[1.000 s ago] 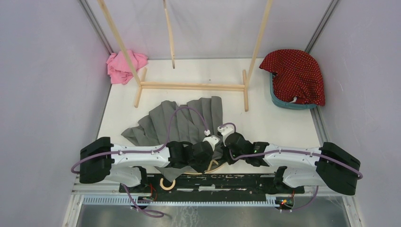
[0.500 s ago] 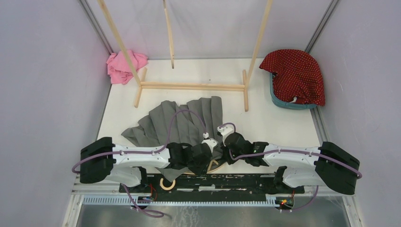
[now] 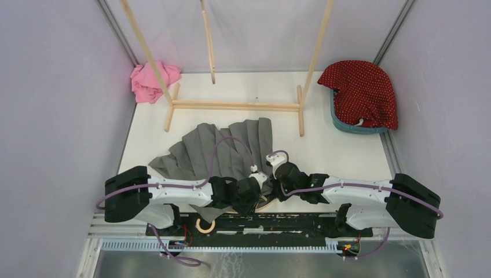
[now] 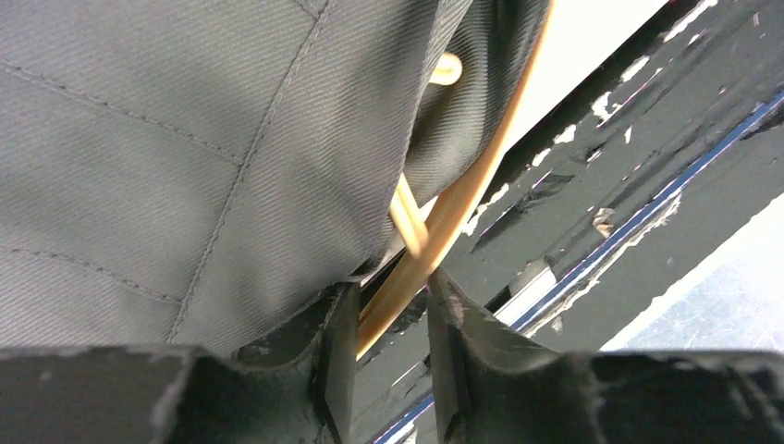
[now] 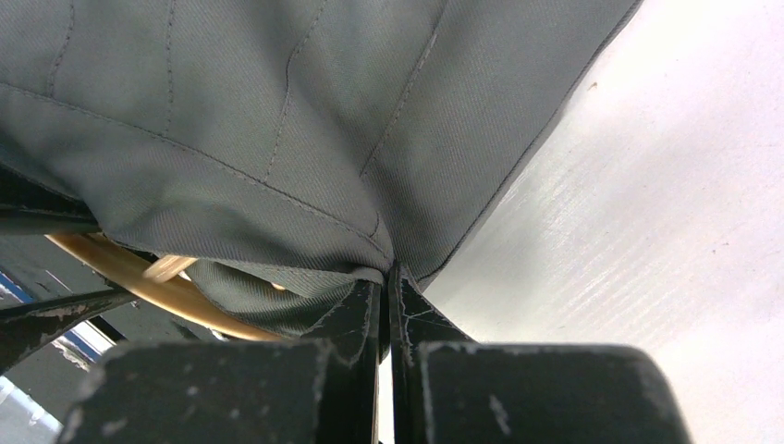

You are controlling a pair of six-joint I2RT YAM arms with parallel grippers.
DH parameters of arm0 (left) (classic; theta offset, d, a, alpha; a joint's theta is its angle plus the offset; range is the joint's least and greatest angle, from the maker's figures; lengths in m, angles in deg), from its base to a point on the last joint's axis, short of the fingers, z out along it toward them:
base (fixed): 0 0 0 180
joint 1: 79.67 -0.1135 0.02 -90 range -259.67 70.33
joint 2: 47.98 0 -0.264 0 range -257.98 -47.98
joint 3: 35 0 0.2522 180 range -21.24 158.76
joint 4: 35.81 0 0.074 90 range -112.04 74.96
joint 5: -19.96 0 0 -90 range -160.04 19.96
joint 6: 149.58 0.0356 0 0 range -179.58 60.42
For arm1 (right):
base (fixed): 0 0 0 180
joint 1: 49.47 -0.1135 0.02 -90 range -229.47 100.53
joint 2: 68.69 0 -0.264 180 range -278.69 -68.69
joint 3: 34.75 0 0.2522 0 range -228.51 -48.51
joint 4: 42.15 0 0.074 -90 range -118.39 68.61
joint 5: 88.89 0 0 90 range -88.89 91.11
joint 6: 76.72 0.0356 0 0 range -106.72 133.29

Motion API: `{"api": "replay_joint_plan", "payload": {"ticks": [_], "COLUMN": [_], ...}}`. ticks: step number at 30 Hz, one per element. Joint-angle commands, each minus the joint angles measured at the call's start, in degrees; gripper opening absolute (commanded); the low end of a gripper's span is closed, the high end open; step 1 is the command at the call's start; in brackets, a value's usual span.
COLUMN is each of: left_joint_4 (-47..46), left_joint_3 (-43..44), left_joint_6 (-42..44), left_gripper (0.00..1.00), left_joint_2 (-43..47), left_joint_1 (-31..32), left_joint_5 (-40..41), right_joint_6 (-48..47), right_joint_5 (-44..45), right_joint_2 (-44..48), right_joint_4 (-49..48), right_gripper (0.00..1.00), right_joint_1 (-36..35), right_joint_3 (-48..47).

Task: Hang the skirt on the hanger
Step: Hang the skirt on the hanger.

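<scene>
The grey pleated skirt (image 3: 226, 145) lies spread on the table, its near edge under both grippers. The wooden hanger (image 3: 267, 202) lies at the near edge, partly tucked inside the skirt. My left gripper (image 3: 253, 194) is closing around the hanger's curved bar (image 4: 481, 176), with skirt fabric (image 4: 185, 139) draped over its left finger; the bar runs between the fingertips of that gripper (image 4: 393, 296). My right gripper (image 3: 277, 184) is shut on a fold of the skirt's hem (image 5: 324, 111), which is pinched at its fingertips (image 5: 386, 277). The hanger (image 5: 176, 294) shows under the fabric to the left.
A wooden clothes rack (image 3: 234, 106) stands behind the skirt. A pink cloth (image 3: 151, 81) lies at the back left. A red dotted cloth (image 3: 362, 92) covers a teal basket at the back right. A black rail (image 3: 301, 220) and a pale ring (image 3: 202, 226) lie along the near edge.
The left arm has shifted a little to the right and its gripper has sunk slightly toward the near edge with the hanger. The right arm and skirt have barely moved.
</scene>
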Motion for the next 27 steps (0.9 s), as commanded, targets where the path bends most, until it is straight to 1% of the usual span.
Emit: {"api": "replay_joint_plan", "payload": {"ticks": [1, 4, 5, 15, 20, 27], "left_joint_4": [-2.8, -2.4, -2.2, 3.0, 3.1, 4.1], "left_joint_3": [-0.2, 0.2, 0.6, 5.1, 6.3, 6.4], "left_joint_6": [1.3, 1.5, 1.7, 2.1, 2.0, 2.0], "left_gripper": [0.28, 0.09, 0.04, 0.03, 0.04, 0.03], "left_joint_2": [-1.8, -2.1, -2.0, 3.1, 4.8, 5.2], "left_joint_1": [-0.4, -0.9, -0.9, -1.1, -1.1, -1.0], "left_joint_5": [-0.1, -0.3, -0.7, -2.0, -4.4, -3.8], "right_joint_6": [0.3, 0.4, 0.4, 0.1, 0.0, -0.3], "right_joint_5": [1.3, 1.5, 1.5, 1.1, 1.4, 1.8], "right_joint_2": [0.5, 0.7, 0.8, 1.1, 0.4, 0.6], "right_joint_4": [-0.6, -0.6, -0.6, -0.6, -0.7, 0.2], "right_gripper": [0.01, 0.01, 0.01, 0.01, 0.01, 0.01], "right_joint_1": [0.0, 0.0, 0.0, 0.1, 0.0, 0.1], "right_joint_3": [-0.2, -0.1, -0.1, -0.1, -0.4, -1.0]}}
